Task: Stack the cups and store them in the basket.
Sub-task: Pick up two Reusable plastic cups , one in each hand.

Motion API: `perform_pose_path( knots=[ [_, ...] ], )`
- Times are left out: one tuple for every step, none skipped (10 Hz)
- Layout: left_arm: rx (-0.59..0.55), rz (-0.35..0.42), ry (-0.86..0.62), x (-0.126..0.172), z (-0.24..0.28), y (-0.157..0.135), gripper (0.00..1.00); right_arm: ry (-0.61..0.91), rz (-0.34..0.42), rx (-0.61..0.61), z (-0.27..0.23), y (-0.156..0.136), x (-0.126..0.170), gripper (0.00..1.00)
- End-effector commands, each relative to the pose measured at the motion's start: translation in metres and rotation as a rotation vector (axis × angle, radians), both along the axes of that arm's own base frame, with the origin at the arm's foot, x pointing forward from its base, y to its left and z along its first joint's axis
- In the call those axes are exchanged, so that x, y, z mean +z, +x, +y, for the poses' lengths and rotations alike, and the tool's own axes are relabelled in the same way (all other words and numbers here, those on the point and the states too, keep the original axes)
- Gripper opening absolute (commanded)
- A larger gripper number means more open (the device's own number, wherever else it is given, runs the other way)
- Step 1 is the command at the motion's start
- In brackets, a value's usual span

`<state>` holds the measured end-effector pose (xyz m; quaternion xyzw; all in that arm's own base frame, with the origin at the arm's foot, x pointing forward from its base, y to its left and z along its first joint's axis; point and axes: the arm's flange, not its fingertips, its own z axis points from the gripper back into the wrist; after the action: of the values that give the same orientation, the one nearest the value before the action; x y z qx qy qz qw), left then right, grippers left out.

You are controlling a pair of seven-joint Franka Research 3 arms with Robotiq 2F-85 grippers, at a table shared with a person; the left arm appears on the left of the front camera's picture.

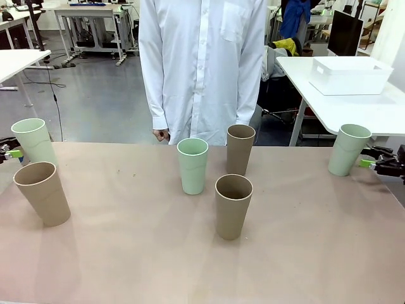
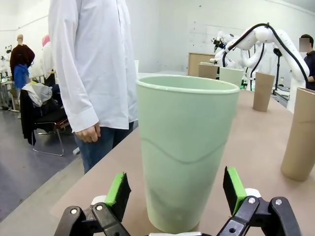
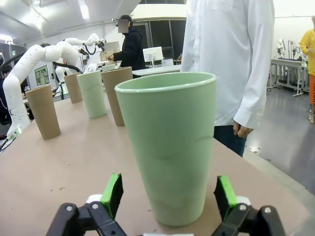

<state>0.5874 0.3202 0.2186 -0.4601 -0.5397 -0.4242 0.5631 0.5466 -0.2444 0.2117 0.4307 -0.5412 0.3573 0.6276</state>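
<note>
Mint cups (image 2: 184, 142) look light, stiff, bit slick; grab mid-wall. Left pincer (image 2: 175, 191) & right pincer (image 3: 169, 195) both spread, straddling one each.

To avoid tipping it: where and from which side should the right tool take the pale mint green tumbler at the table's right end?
Take the pale mint green tumbler low on its side wall, coming level from the table's right end, where the open right tool brackets it. It stands upright and narrows downward, so a low grip likely stays steadier.
</note>
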Motion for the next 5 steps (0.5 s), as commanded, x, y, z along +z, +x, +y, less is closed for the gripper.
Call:
perform_pose_path(
  knots=[
    [0.025,-0.035,0.002,0.0009,-0.0088,-0.0019,1.00,0.000,0.025,0.012,0.0002,0.0043,0.0043,1.00],
    [0.032,-0.047,0.006,0.0015,-0.0119,-0.0027,1.00,0.002,0.030,0.018,0.0017,0.0052,0.0049,1.00],
    [0.026,-0.047,0.007,0.0018,-0.0141,-0.0031,1.00,0.000,0.039,0.027,0.0040,0.0068,0.0055,1.00],
    [-0.003,-0.026,0.002,0.0017,-0.0164,-0.0039,1.00,0.000,0.044,0.036,0.0067,0.0082,0.0059,1.00],
    [0.000,-0.029,0.008,0.0007,-0.0185,-0.0037,1.00,-0.002,0.045,0.041,0.0089,0.0095,0.0063,1.00]
  ],
)
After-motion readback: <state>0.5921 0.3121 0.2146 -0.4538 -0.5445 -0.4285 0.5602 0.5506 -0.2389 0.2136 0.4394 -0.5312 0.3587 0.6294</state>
